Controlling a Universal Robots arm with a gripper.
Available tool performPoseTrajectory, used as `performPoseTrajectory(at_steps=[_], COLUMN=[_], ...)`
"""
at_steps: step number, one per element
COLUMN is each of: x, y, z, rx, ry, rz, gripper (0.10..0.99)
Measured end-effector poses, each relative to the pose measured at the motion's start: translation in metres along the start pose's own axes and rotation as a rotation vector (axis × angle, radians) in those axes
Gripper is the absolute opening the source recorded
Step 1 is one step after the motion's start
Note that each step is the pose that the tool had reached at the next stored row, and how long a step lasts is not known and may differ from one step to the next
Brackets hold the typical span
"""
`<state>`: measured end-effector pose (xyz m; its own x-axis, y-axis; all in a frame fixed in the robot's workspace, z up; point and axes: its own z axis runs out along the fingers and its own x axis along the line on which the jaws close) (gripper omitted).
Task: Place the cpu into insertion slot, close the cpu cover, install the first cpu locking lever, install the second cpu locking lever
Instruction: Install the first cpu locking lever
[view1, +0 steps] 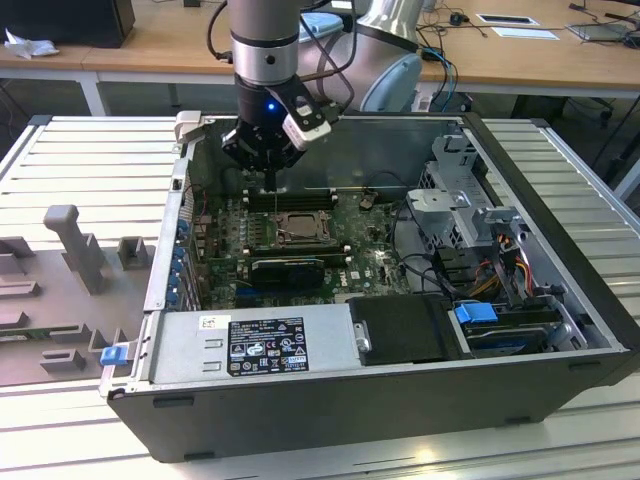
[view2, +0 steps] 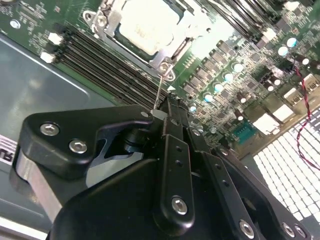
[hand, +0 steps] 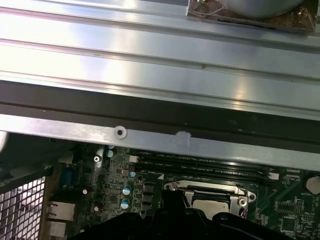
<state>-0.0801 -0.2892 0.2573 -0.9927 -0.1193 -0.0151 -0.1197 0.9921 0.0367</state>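
Nearest in the exterior view, the dark front wall of an open computer case (view1: 380, 420), lying on a slatted metal table (view1: 90, 150). Just behind that wall, a silver power supply (view1: 250, 345). Past it, the green board (view1: 372, 262), flat on the case floor.

Near the board's middle, the insertion slot (view1: 300, 228), with the cpu (view2: 147, 22) seated in it: flat, square, no long side to speak of, pale metal top facing up out of the case. Framed by the cpu cover (hand: 210, 187), shut down over the chip's edges, pale top visible through its window.

Just beyond the slot, long black memory slots (view2: 105, 62), parallel to its far edge. From the slot's far corner on the exterior view's left, a thin wire locking lever (view2: 158, 90), long axis steep, pointing up off the board into the fingertips. Above it, the gripper (view1: 270, 172), aimed straight down, pinched narrow on the lever's tip as seen in the second wrist view.

Farthest back, the case's far wall (view1: 400, 150), then wooden desks (view1: 150, 40).
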Motion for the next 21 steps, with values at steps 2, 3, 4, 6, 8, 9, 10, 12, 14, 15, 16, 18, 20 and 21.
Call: performPoseTrajectory(at_steps=[2,3,4,6,8,9,10,12,14,15,16,18,20,21], x=[-0.0018,-0.0027,-0.0038,-0.0057,-0.0064,-0.007,-0.0077,-0.0097,-0.0119,-0.013,-0.0144,-0.0153,-0.0154,-0.0153], y=[-0.0002,-0.0004,-0.0005,-0.0008,-0.0009,-0.001,-0.0011,-0.0014,-0.0017,-0.0019,-0.0021,-0.0024,-0.0032,-0.0041], z=[0.0003,0.0008,0.0017,0.0034,0.0044,0.0051,0.0055,0.007,0.0082,0.0088,0.0096,0.0101,0.0106,0.0114], rx=[0.0,0.0,0.0,0.0,0.0,0.0,0.0,0.0,0.0,0.0,0.0,-0.003,-0.029,-0.041], ry=[-0.0001,-0.0002,0.0,0.0,0.0,-0.0001,0.0,0.0,0.0,0.0001,0.0,-0.0004,-0.0037,-0.0054], rz=[0.0,0.0,0.0,0.0,0.0,0.0,0.001,0.001,0.001,0.001,0.001,0.001,0.005,0.009], gripper=[0.106,0.106,0.106,0.106,0.106,0.106,0.106,0.106,0.106,0.106,0.106,0.106,0.106,0.106])
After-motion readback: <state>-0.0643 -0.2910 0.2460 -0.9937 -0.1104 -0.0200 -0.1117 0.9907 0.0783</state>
